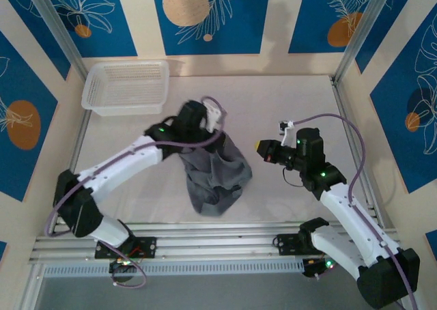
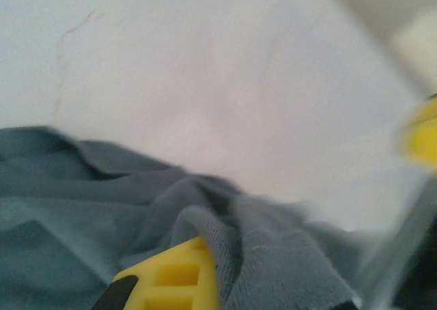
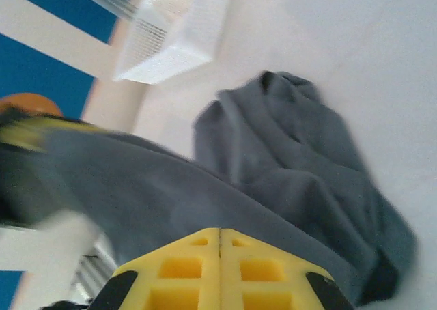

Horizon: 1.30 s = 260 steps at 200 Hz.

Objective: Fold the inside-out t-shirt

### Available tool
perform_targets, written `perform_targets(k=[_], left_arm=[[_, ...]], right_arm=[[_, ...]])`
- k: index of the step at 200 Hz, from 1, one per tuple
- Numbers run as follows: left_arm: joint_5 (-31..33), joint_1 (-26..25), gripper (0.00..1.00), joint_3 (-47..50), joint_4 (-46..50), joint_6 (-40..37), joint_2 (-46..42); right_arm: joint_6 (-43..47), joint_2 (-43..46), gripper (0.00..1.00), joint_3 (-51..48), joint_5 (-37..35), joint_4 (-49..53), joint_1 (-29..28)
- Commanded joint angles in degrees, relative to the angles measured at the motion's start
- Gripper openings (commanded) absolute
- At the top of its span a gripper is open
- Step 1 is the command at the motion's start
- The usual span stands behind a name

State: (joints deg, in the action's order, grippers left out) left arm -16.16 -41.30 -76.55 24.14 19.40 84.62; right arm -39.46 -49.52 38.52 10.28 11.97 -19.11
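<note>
White tabletop, blue patterned walls behind: the inside-out t-shirt lies bunched at centre, with a white basket at the far left. My left jaws are closed on fabric at its far side. My right jaws are pressed together, empty, clear of its right side.

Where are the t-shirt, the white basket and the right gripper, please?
t-shirt (image 1: 217,175): top external view, middle of the bunched cloth.
white basket (image 1: 124,108): top external view, near wall.
right gripper (image 3: 220,236): right wrist view, seam between shut fingertips.

The t-shirt is slate-grey, the basket white, the fingers yellow.
</note>
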Motion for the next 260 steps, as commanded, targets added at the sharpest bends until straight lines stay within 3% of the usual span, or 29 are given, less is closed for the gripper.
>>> perform_targets(k=[1, 29, 46, 73, 89, 121, 144, 162, 173, 183, 207, 260], left_arm=[[-24.28, 3.74, 0.00, -5.52, -4.23, 7.85, -4.19], [-25.18, 3.96, 0.00, -13.32, 5.44, 4.25, -2.05], [-21.56, 3.97, 0.00, -14.50, 8.59, 3.19, -1.11], [-19.96, 3.95, 0.01, -13.81, 8.23, 5.51, 0.08], [-19.02, 3.98, 0.00, -13.36, 7.09, 7.62, 0.56], [-17.64, 3.68, 0.00, -13.75, 6.44, 9.43, 1.86], [-17.54, 3.51, 0.00, -13.81, 6.66, 9.51, 2.33], [-17.04, 3.51, 0.00, -13.64, 7.42, 9.02, 2.15], [-16.45, 3.55, 0.00, -13.46, 7.92, 8.63, 1.83], [-15.98, 3.51, 0.00, -13.12, 8.11, 8.30, 1.40], [-16.20, 3.47, 0.00, -12.73, 7.79, 8.33, 1.38], [-17.86, 3.18, 0.00, -12.75, 6.71, 8.73, 1.59]], right_arm=[[6.38, -2.07, 0.00, -0.07, -3.81, 5.18, 0.23], [3.73, -1.37, 0.00, -1.55, -0.26, 1.20, -0.12], [3.18, 0.09, 0.00, -1.23, 2.19, -0.72, -0.93], [3.35, 4.33, 0.28, -0.49, -2.70, -3.88, -7.32], [3.71, 5.48, 0.36, -0.26, -12.00, -7.59, -16.22], [11.57, -1.44, 0.62, 4.49, -43.33, -14.49, -38.75], [13.60, -9.11, 0.68, 10.46, -60.48, -11.49, -42.08], [12.96, -11.65, 0.60, 11.63, -67.90, -9.48, -40.35], [12.71, -11.08, 0.55, 11.18, -65.04, -9.41, -38.66], [11.22, -9.75, 0.53, 10.36, -58.16, -9.14, -36.44], [7.46, -7.04, 0.58, 8.75, -40.89, -10.07, -31.50], [-0.08, -8.55, 0.62, 11.69, -32.01, -7.64, -25.24]])
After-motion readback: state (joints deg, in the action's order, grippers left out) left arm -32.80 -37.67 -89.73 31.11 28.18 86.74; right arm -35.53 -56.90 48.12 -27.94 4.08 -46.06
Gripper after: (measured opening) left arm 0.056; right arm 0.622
